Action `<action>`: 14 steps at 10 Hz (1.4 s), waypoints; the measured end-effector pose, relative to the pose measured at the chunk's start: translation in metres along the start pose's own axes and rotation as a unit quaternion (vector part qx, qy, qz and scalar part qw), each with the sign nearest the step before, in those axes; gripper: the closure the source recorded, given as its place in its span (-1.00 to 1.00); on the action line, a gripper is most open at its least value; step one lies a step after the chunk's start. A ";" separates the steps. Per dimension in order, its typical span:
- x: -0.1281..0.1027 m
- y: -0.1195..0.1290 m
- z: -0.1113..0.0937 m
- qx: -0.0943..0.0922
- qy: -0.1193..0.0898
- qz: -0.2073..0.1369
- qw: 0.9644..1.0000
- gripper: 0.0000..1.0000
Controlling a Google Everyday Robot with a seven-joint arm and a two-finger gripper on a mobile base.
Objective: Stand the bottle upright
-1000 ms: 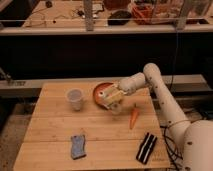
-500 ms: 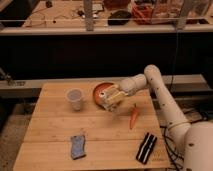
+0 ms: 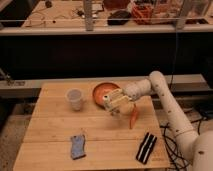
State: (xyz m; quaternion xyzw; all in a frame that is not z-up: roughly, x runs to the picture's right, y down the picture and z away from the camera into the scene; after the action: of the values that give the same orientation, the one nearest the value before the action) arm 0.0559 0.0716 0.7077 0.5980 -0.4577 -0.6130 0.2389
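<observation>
The small, slim orange-red carrot (image 3: 133, 119) lies on its side on the pale wooden table (image 3: 55, 135), towards the right edge. Its length runs roughly from the far side to the near side. The robot's pale gripper (image 3: 115, 105) hangs just to its left, by the far end.

arm (image 3: 171, 109): white, rounded tubular links | gripper (image 3: 115, 104): pale cream, above table (image 3: 50, 131)

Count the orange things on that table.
2: an orange bowl at the back, behind the gripper, and a slim orange carrot just right of it. The arm may hide more.
</observation>
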 end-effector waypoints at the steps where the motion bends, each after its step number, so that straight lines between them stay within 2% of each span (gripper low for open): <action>1: -0.006 -0.005 -0.005 -0.006 0.005 0.002 1.000 1.00; 7: -0.020 -0.039 -0.032 -0.057 0.032 -0.012 0.998 1.00; 10: -0.028 -0.036 -0.038 -0.061 0.041 -0.016 0.997 1.00; 14: -0.039 -0.025 -0.041 -0.051 0.047 -0.011 0.998 1.00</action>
State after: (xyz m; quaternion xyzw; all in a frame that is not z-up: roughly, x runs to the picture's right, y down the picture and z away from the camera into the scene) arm 0.1078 0.1050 0.7121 0.6184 -0.4072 -0.6094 0.2838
